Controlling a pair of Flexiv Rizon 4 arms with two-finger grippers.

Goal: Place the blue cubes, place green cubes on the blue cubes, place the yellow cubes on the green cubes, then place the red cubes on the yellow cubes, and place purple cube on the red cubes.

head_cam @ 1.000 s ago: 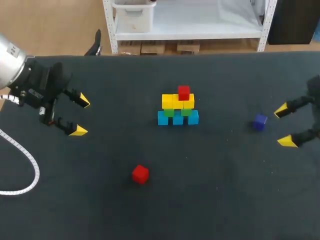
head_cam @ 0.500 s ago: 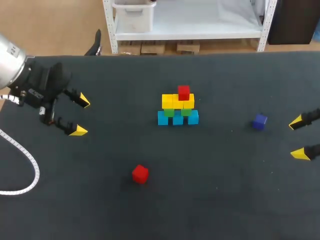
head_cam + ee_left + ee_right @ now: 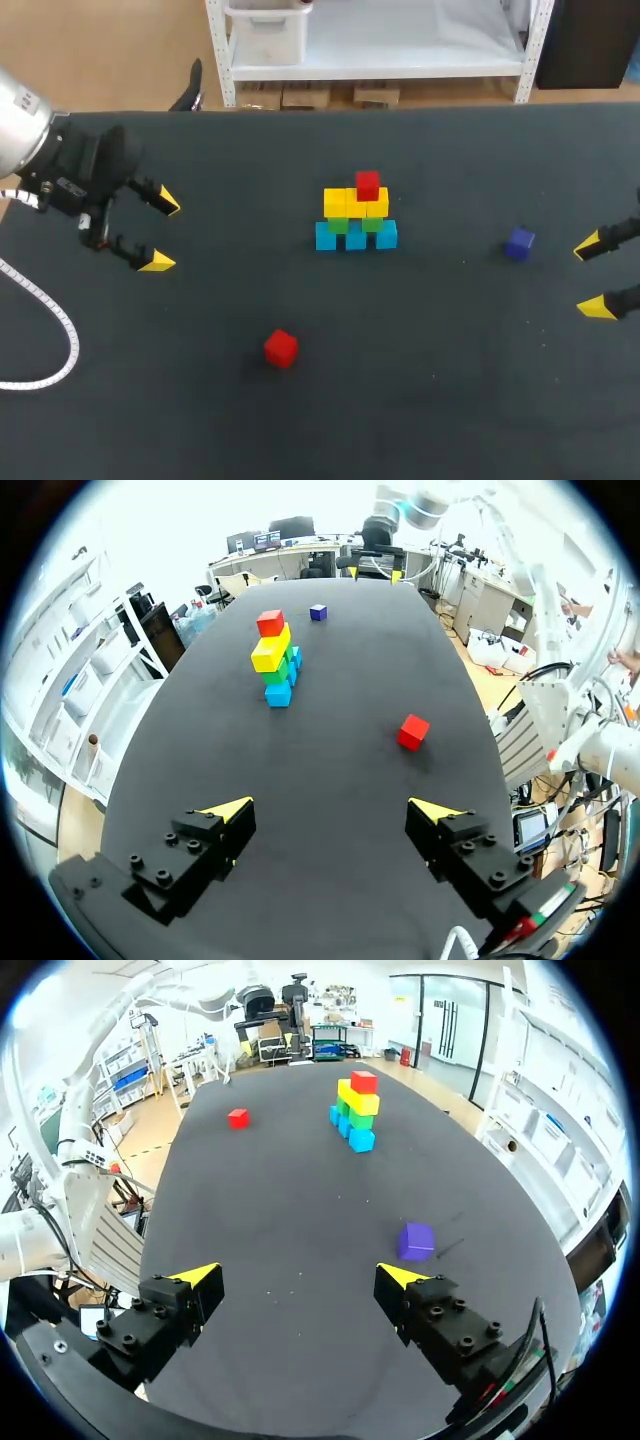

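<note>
Black table point(image 3: 450, 400) with left gripper point(image 3: 160, 232) and right gripper point(image 3: 593, 275) both spread and empty at its sides; the mid-table cube pyramid point(image 3: 355, 222) carries one red, so the loose red cube point(image 3: 281, 347) probably needs grasping next, then the purple cube point(image 3: 519, 243) near the right gripper.

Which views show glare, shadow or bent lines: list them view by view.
Head view: even light, no glare on the dark table; a faint soft shadow by the loose red cube. Left wrist view: the table's edges bow, and the wall past its far end washes out white. Right wrist view: same bowing; the purple cube casts hardly any shadow.
</note>
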